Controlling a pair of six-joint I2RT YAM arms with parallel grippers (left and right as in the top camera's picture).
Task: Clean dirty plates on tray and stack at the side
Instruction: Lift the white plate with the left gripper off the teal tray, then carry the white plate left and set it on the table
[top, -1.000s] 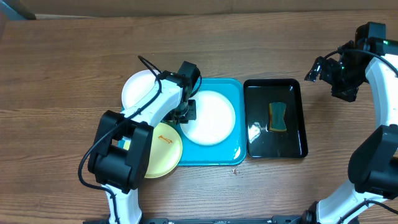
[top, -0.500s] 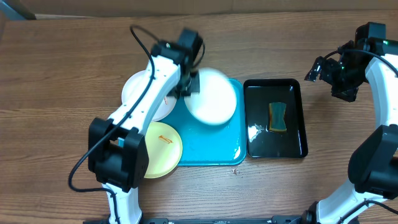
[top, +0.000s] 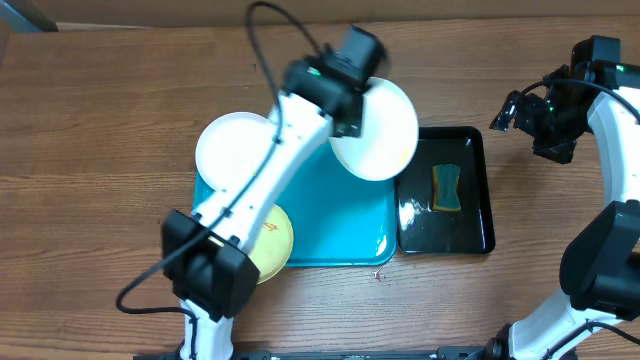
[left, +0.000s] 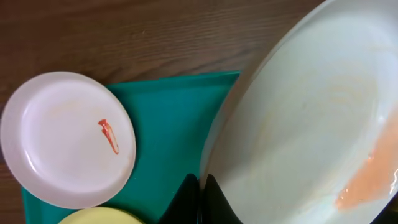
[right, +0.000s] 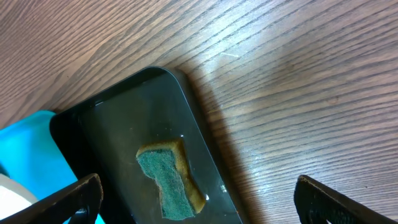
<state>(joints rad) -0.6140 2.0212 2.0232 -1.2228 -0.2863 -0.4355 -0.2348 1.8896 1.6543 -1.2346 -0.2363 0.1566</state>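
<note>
**Smeared plate lifted off the tray, sponge not yet picked up**

The left fingers (left: 186, 202) are clenched on the rim of the lifted white plate (top: 380, 130). They hold it tilted in the air above the far-right corner of the turquoise tray (top: 340, 225), its outer edge reaching over the black tray (top: 486, 200) that lies just right of it. The left wrist view shows a pale orange smear on the plate's face, so it appears uncleaned.

The other white plate (top: 232, 150), marked with a small red streak, lies across the turquoise tray's far-left corner. The yellow plate (top: 272, 236) overhangs its near-left corner.

The right fingers (right: 81, 193) are spread wide and empty, hanging over the table well to the right of the turquoise tray. The green sponge (right: 169, 182) lies untouched in the black tray to their left.

The step in hand looks like bringing the first plate over to the right arm. The next move probably calls for the right arm to take the plate from the left arm. With only a rim grip, the tilted plate could slip during the handover.
</note>
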